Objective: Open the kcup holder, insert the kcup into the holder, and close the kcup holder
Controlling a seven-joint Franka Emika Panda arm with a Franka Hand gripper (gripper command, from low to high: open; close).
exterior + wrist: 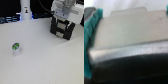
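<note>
Nearest, the kcup [16,47] stands alone at the frame's lower left on the white table [45,62]; likely light, rigid, best pinched across its sides. Farther back, upper right, the gripper [62,25] sits over the kcup holder [63,31]; its opening cannot be told.

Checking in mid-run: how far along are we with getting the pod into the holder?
Early, by the look of it. Nothing looks done: the kcup stands alone on the white table, far from the kcup holder. In hand: the gripper is at the holder, and the wrist view shows a dark edge of it close up between teal fingers; whether it is open is unclear. Left: open, insert pod, close.
</note>
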